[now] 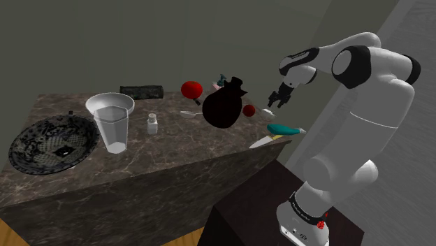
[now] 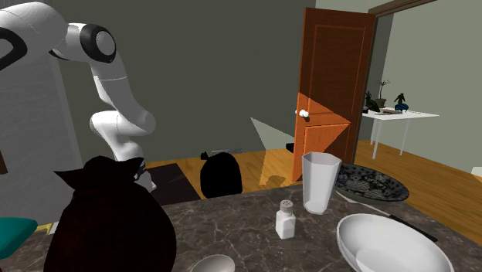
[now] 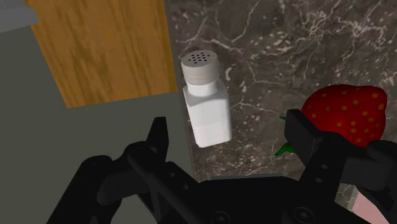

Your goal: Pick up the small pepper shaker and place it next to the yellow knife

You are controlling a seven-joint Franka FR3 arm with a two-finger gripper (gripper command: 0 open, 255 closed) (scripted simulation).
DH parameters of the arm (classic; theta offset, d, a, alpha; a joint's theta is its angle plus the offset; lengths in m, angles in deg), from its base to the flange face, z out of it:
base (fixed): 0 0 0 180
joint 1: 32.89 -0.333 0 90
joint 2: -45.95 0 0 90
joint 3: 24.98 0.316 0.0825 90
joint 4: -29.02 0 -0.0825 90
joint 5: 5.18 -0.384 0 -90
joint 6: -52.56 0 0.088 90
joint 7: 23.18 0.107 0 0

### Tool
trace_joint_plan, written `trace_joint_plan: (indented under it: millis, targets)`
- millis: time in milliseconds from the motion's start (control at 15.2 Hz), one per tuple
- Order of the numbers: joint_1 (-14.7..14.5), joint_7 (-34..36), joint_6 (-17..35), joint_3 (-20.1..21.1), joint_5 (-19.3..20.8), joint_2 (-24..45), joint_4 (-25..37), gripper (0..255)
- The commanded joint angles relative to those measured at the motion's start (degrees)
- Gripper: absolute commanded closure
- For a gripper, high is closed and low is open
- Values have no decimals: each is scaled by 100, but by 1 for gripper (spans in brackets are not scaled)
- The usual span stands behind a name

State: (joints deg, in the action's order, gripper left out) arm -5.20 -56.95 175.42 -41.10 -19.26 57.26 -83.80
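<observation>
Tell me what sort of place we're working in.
Probably a home kitchen or dining area: a dark marbled countertop set with a white bowl and clear drinking glass, plus an orange-brown panelled door.

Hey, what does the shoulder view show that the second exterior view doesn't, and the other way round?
Shoulder view: the black gripper raised over the counter, a round red paddle, a small strawberry and a dark roll.
Second exterior view: an orange door and a white side table carrying plants.
Both: the white shaker, the clear glass, the white bowl, the patterned dish, the black sack and the white arm.
</observation>
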Motion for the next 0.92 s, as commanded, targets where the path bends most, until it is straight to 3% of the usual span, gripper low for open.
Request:
trace_joint_plan:
  millis: [0, 330, 858]
  targets:
    - [0, 0, 0, 0, 0, 0, 0, 0]
    - [29, 107, -647, -66, 166, -284, 380, 0]
    - [29, 107, -647, -66, 166, -284, 380, 0]
